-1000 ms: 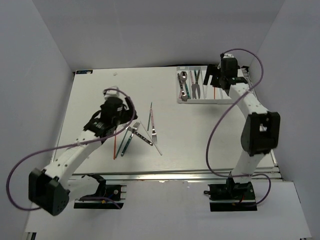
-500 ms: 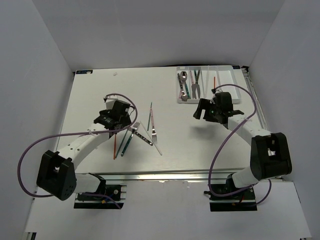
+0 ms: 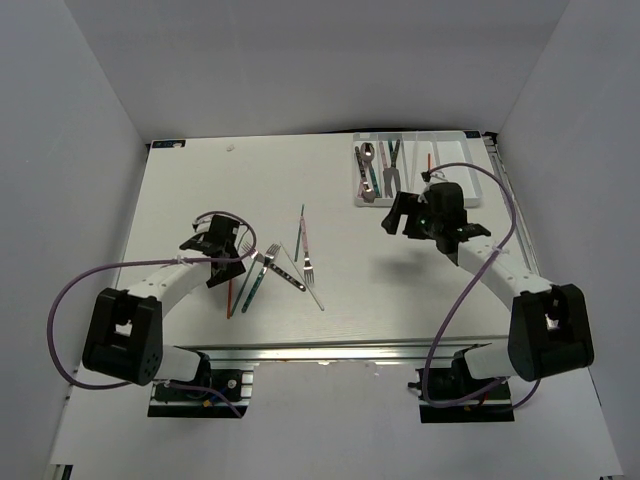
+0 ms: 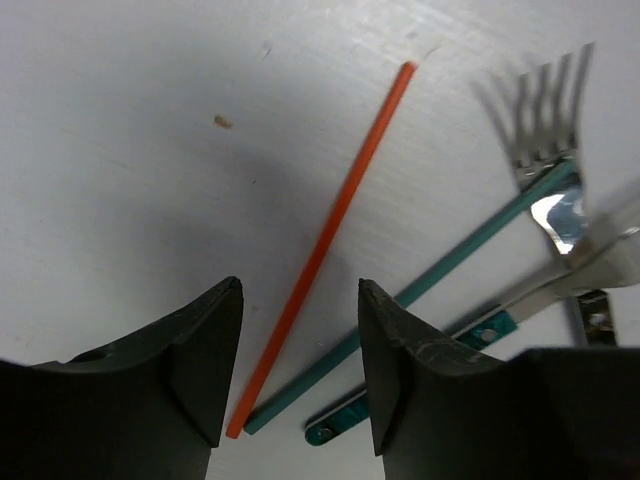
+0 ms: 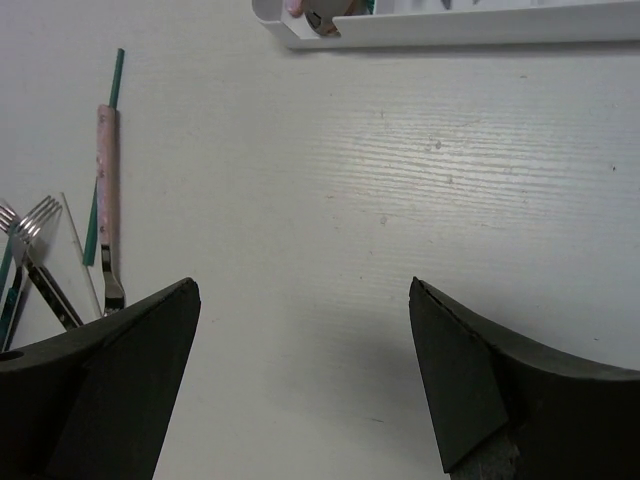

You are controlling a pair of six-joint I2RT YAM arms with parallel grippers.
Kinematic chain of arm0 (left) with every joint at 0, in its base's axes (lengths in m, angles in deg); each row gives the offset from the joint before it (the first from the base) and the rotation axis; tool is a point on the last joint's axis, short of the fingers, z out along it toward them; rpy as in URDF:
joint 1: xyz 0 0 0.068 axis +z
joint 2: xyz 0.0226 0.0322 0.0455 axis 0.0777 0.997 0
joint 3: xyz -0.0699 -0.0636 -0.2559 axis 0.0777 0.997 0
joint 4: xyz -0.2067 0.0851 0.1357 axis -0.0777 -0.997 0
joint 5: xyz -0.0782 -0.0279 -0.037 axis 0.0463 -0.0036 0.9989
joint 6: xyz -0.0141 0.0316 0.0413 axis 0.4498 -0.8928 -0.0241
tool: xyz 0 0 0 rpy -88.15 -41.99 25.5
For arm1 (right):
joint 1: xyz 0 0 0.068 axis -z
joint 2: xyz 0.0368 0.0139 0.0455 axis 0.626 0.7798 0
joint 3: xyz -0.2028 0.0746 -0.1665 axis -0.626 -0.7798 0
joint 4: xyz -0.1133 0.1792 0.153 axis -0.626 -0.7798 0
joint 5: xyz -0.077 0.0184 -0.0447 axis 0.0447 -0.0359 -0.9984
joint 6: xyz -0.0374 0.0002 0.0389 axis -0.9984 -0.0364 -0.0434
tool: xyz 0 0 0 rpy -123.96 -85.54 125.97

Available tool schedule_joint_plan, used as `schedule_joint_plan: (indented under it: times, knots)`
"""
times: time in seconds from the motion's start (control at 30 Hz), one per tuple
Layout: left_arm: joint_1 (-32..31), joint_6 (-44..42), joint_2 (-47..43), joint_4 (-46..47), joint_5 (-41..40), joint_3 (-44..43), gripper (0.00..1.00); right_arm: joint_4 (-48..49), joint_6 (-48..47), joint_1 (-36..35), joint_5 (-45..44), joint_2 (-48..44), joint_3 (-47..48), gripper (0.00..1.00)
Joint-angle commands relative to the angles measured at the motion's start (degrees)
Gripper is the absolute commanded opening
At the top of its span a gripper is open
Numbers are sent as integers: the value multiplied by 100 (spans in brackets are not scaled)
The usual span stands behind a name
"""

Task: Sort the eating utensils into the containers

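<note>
Chopstick pick-up looks like the step in hand.

Top view: left gripper [image 3: 224, 266] sits low, over the far part of the orange chopstick [image 3: 231, 295]. The other utensils [image 3: 285, 265] lie just to its right in a loose pile. Right gripper [image 3: 392, 222] hangs over bare table. The white tray [image 3: 455, 165] is just behind it, w/ a few utensils in its slots.

Left wrist view: left gripper [image 4: 300, 300] is about half open, closing, and holds nothing. The orange chopstick [image 4: 340, 215] runs up btwn the 2 fingers. A teal chopstick [image 4: 470, 250] lies close on the right, almost touching the stick's near end. To do it well, I think: go straight down, keep the right finger off the teal chopstick, close slow, since a thin stick can roll or slip.

Right wrist view: right gripper [image 5: 302, 300] is open wide, empty. Tray [image 5: 450, 30] is ahead of it, and a pink-handled utensil [image 5: 105, 170] lies off to its left.

Writing: no brand, label or words can be read in any view.
</note>
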Motion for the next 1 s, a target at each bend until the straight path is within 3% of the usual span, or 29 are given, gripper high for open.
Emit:
schedule_joint_plan:
  times: [0.0,0.33,0.6,0.83,0.97]
  knots:
    - [181,159,176,120,328,246,59,228,47,-36,81,-314,-173,89]
    - [226,344,616,200,242,572,52,412,47,-36,151,-438,-191,89]
    - [313,528,686,103,-22,651,40,351,30,-45,72,-693,-235,89]
    - [638,713,476,331,-189,923,25,325,30,-45,125,-807,-235,89]
    - [955,792,388,638,-58,1178,10,298,38,-45,133,-834,-226,89]
